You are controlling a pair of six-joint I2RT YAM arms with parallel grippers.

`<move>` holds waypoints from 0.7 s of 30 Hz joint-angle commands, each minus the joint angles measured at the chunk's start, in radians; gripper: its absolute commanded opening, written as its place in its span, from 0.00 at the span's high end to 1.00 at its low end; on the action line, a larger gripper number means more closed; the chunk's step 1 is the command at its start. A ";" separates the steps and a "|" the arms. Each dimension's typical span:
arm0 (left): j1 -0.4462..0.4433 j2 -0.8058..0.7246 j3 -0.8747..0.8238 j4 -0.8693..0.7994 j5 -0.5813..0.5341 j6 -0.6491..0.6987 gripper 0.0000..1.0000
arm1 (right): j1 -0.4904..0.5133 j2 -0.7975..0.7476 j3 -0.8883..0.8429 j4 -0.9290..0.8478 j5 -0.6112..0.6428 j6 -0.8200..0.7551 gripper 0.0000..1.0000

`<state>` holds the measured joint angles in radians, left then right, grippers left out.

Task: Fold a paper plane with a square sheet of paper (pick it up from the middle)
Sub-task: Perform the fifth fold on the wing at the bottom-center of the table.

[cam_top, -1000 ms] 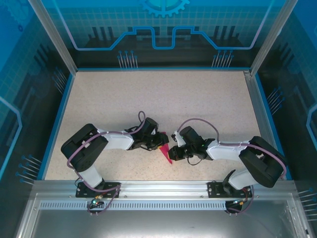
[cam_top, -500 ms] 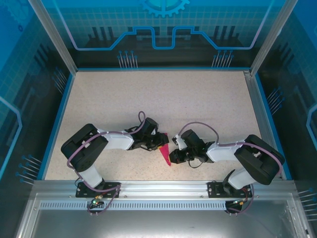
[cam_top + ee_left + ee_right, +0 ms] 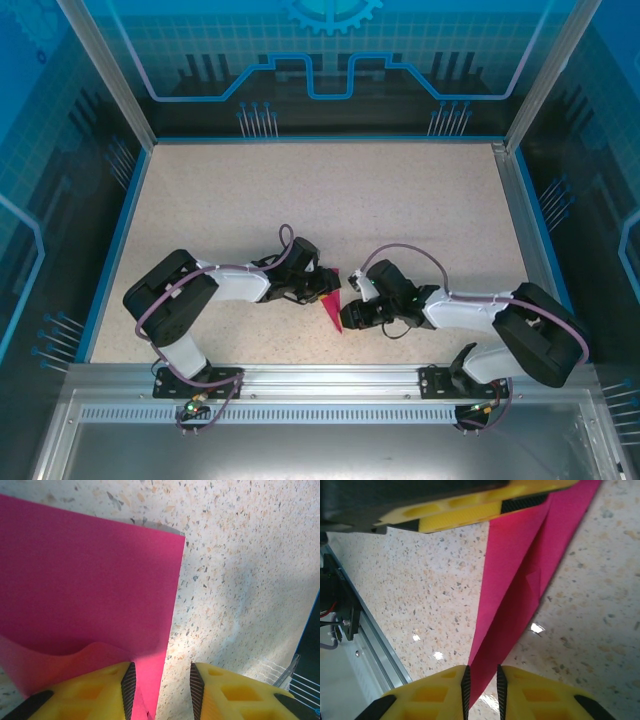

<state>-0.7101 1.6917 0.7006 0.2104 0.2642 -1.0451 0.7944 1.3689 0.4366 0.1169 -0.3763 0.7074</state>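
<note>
Table (image 3: 300,190): speckled top, with the paper plane (image 3: 333,306) lying flat near the front middle. It was a slim dart, nose toward the arm bases, with both wrists crowding it.

Handling, my read: thin, near weightless, limp away from the folds. It would likely skate on that smooth top and crumple if pinched hard. The best hold looked like mid-body on the centre crease, where the layers stack. The nose and loose flap were too floppy.

Left gripper (image 3: 161,680) sat at the wide tail end, jaws partly open, with the paper edge running into the gap. One flap curled against one pad (image 3: 129,682) and tabletop showed beside the other, so no clamp.

Right gripper (image 3: 482,680) straddled the nose. Its pads (image 3: 465,680) were a narrow slit apart with pink between them, and I saw no pinch.
</note>
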 commanded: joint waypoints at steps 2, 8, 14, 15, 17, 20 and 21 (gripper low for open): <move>-0.002 -0.005 0.014 -0.045 -0.004 0.002 0.62 | 0.038 0.022 0.027 -0.024 0.007 0.024 0.75; -0.001 -0.009 0.014 -0.046 -0.003 0.002 0.62 | 0.066 0.008 0.037 -0.056 0.056 0.031 0.77; -0.001 -0.007 0.012 -0.045 -0.002 0.000 0.62 | 0.083 -0.007 0.052 -0.104 0.093 0.015 0.77; -0.001 -0.007 0.013 -0.045 -0.002 0.001 0.62 | 0.086 -0.010 0.057 -0.116 0.103 0.011 0.77; -0.001 -0.007 0.012 -0.046 -0.002 0.002 0.62 | 0.088 -0.024 0.073 -0.154 0.130 0.004 0.77; -0.001 -0.007 0.013 -0.046 -0.001 0.002 0.62 | 0.088 -0.046 0.084 -0.176 0.151 -0.003 0.76; -0.002 -0.007 0.011 -0.046 -0.001 0.002 0.62 | 0.088 -0.046 0.089 -0.183 0.150 -0.006 0.76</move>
<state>-0.7101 1.6917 0.7006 0.2077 0.2642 -1.0451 0.8711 1.3472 0.4946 -0.0082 -0.2588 0.7216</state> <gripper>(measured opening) 0.382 0.238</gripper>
